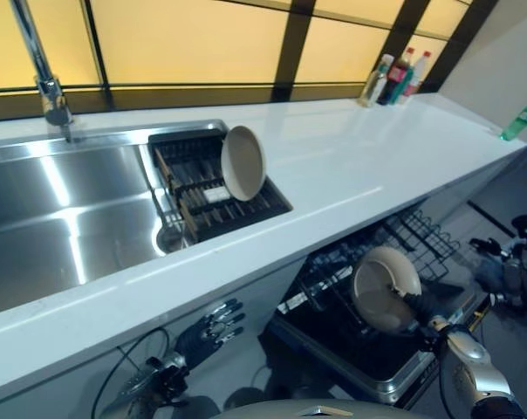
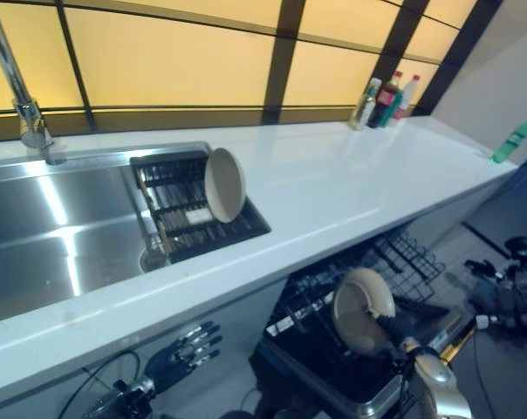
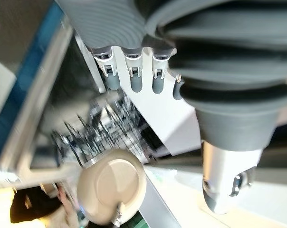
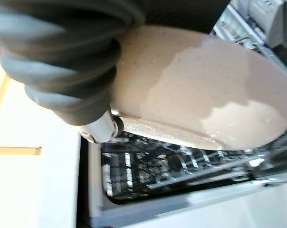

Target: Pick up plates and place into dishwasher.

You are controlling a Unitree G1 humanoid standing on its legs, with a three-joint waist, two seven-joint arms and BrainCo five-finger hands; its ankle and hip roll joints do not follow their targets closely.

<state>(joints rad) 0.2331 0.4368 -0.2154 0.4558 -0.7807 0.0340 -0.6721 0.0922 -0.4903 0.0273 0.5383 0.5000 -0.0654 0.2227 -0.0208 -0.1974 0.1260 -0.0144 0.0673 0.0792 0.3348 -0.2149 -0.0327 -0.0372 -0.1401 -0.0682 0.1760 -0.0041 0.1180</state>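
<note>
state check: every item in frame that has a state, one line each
Plate in right hand: held upright over the dishwasher rack, not yet slotted.
Plate on drying rack: standing on edge.
Dishwasher rack: pulled out below the counter.
Right hand: gripping the plate.
Left hand: open, idle under the counter.
Sink: no dishes in it.

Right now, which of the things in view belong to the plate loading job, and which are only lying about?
Belong to the job:
- beige plate held in the right robot hand over the dishwasher rack
- second plate standing in the drying rack

Lying about:
- bottles at the window
- green bottle
- faucet
- left robot hand, idle below the counter
</note>
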